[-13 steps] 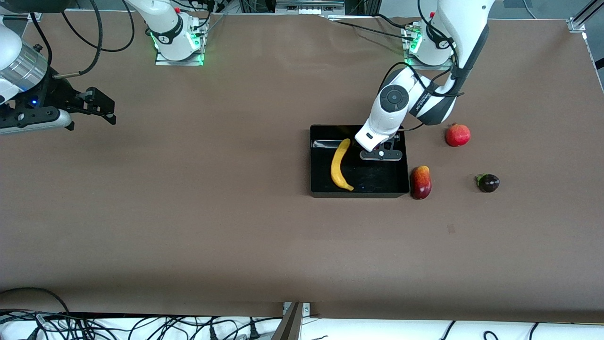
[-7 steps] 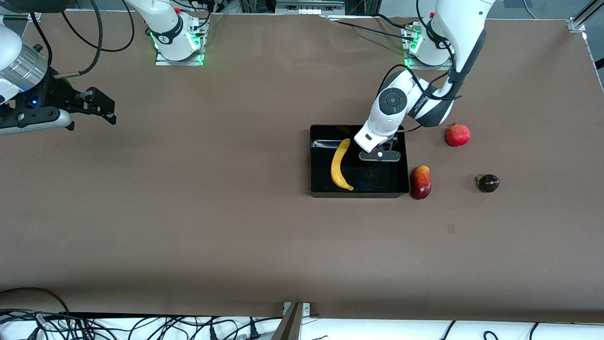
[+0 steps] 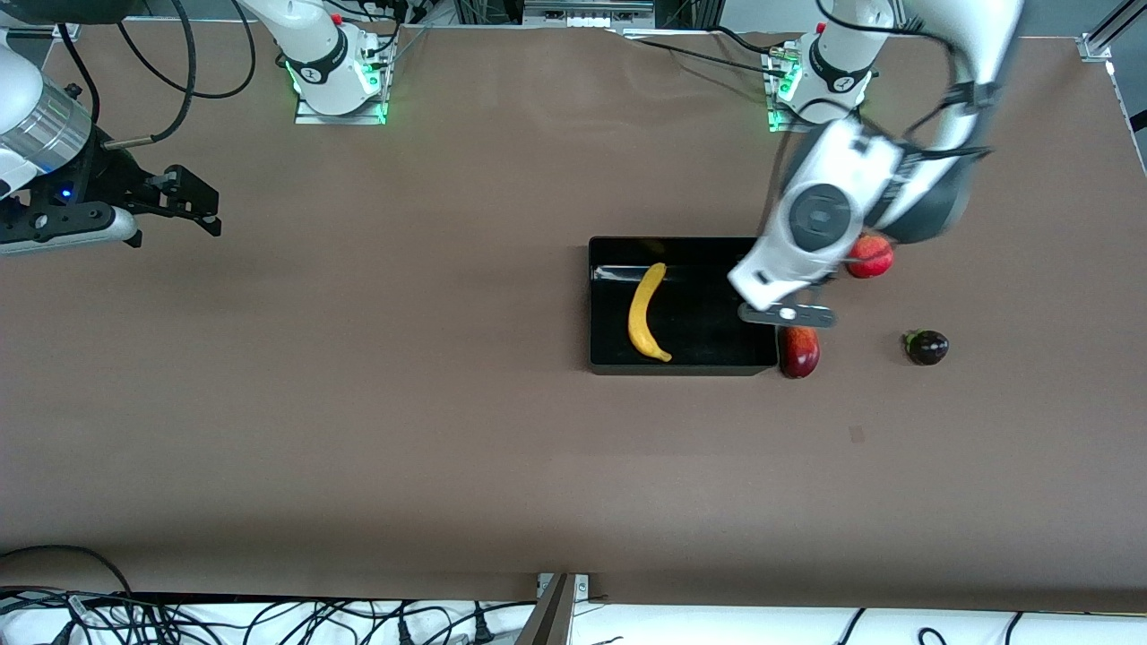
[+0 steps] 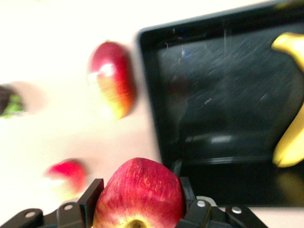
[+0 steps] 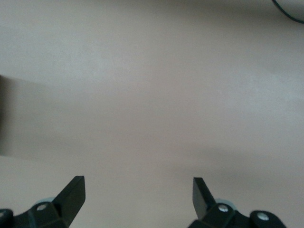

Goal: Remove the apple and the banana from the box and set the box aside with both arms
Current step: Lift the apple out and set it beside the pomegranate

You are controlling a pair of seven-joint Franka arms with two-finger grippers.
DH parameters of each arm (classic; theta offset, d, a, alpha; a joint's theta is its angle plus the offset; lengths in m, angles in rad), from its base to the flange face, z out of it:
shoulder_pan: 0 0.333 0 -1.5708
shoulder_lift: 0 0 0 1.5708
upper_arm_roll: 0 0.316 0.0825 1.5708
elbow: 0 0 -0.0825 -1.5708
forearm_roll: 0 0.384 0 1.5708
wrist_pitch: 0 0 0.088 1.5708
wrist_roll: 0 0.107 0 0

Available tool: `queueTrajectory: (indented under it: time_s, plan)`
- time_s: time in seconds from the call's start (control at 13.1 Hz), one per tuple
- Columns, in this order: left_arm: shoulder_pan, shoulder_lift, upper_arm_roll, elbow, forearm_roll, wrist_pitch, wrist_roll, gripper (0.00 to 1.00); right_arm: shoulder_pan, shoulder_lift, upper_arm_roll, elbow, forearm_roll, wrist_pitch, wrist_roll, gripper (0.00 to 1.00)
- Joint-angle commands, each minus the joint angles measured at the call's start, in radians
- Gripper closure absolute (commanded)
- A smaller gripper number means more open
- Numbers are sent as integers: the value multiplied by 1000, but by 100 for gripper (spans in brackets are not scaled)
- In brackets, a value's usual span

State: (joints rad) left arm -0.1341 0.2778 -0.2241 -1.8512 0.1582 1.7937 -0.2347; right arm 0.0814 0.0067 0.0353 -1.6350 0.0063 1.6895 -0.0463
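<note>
- Fruits lie in different places: the banana (image 3: 645, 313) is inside the black box (image 3: 683, 363), along the part of it toward the right arm's end of the table.
- The apple (image 4: 139, 195) is clenched between the fingers of the left gripper (image 4: 139, 209), as the left wrist view shows; it is red with yellow patches.
- The left gripper (image 3: 787, 315) is up in the air, over the box's edge toward the left arm's end of the table and over the mango (image 3: 799, 351).
- The mango, red and yellow, lies on the table (image 3: 358, 403) just beside the box, outside it.
- A pomegranate (image 3: 872, 256) lies farther from the front camera than the mango, partly hidden by the left arm.
- A small dark fruit (image 3: 927, 347) with a green stem lies more toward the left arm's end of the table.
- The right gripper (image 3: 184, 199) waits over the bare table at the right arm's end, with its fingers spread apart and nothing between them.
</note>
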Motion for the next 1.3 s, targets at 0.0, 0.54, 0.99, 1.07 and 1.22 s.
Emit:
queueTrajectory:
  time_s: [0.0, 0.54, 0.99, 1.07, 1.22]
  plan:
    - [120, -2, -8, -41, 4, -56, 289, 74, 3, -2, 2, 10, 3, -5, 3, 0]
    - [192, -45, -14, -483, -2, 528, 388, 72, 43, -4, 3, 10, -2, -5, 3, 0]
    - [214, -46, -17, -493, 0, 552, 376, 0, 57, -2, 2, 10, -6, -5, 3, 0]
    - [214, -84, -20, -465, -2, 493, 355, 0, 57, -2, 0, 10, -6, -5, 3, 0]
    - [206, -132, -76, -334, -3, 280, 243, 0, 55, -2, -2, 10, -8, -5, 3, 0]
